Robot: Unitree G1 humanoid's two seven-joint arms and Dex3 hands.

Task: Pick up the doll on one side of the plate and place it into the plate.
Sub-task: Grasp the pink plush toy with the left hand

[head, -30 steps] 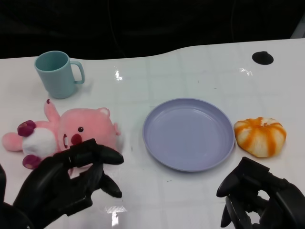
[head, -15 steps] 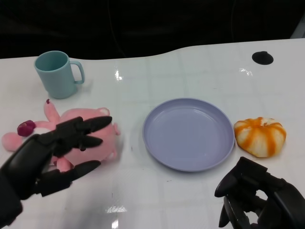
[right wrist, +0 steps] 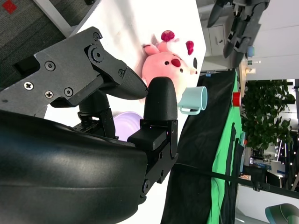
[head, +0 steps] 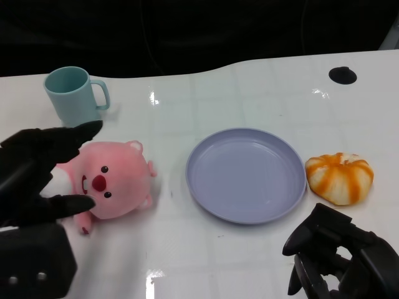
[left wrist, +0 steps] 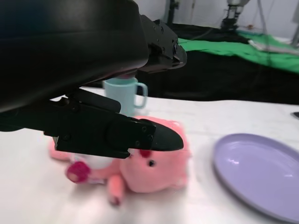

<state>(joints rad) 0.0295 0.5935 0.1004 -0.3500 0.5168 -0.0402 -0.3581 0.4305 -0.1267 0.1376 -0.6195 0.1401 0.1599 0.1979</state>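
doll (head: 106, 180) lies just beside plate (head: 246, 175) rim.

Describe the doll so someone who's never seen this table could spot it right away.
Find the round lilac plate mid-table. On the side away from the orange-striped bun, below the teal mug, lies the doll. It is the only pink plush thing, with a red nose, at the left hand.

No readable text, labels, brands, numbers or signs anywhere in these views.
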